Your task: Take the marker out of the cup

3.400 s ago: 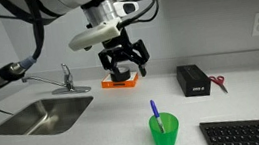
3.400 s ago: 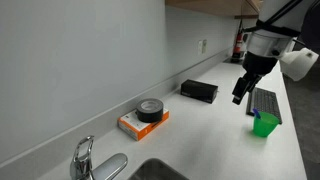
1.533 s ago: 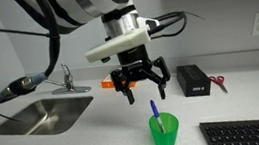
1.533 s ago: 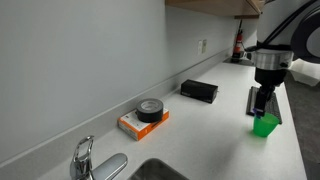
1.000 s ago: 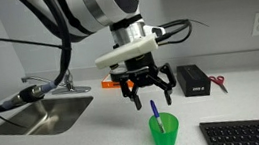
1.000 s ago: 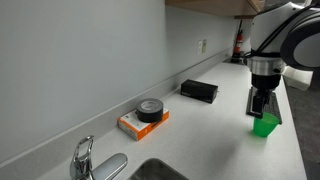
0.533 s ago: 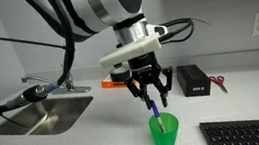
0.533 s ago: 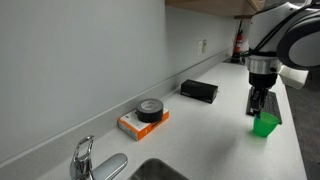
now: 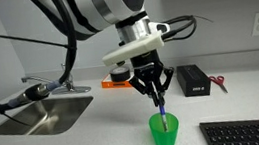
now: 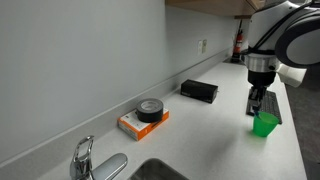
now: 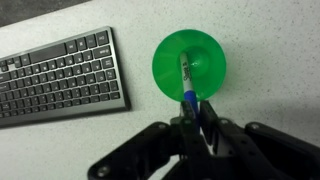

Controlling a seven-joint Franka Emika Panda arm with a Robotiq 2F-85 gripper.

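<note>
The end effector (image 9: 156, 99) is clenched on the top of the marker (image 11: 186, 78), which stands tilted inside the green cup (image 9: 165, 133) on the tabletop (image 9: 98, 137), so the grasp step seems done and next it needs a straight lift without tipping the cup.

pincer (image 9: 156, 100) lowered, closed on marker (image 11: 186, 72)
</note>
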